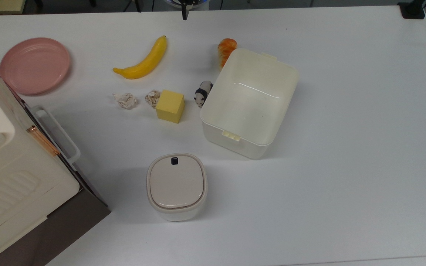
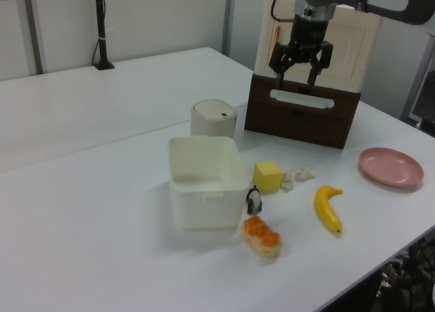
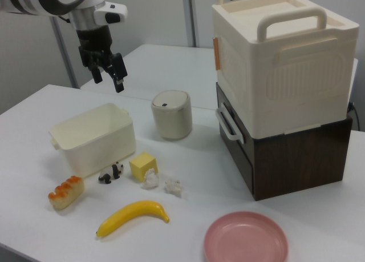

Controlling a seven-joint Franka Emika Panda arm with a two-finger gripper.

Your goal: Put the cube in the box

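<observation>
1. Between the crumpled paper scraps (image 1: 126, 100) and the box (image 1: 250, 100), the cube (image 1: 170, 106) sits flat on the white table (image 1: 346, 147), just beside the box's long wall in the top view and not touching it, so the carry looks short.
2. High above the table, the gripper (image 2: 301, 64) hangs with its fingers spread and nothing between them; in the right view it is raised over the far side of the box, which I judge to be a ready pose before any descent.
3. A toy panda (image 1: 202, 93) stands in the gap between cube and box, touching or nearly touching the box wall, so a low sideways carry could knock it.
4. The box is lidless and bare inside, leaving its whole floor free for a drop.
5. The banana (image 1: 144, 60), pink plate (image 1: 34, 65) and lidded bin (image 1: 176, 186) lie apart from the cube and should not hinder a top-down grasp.
</observation>
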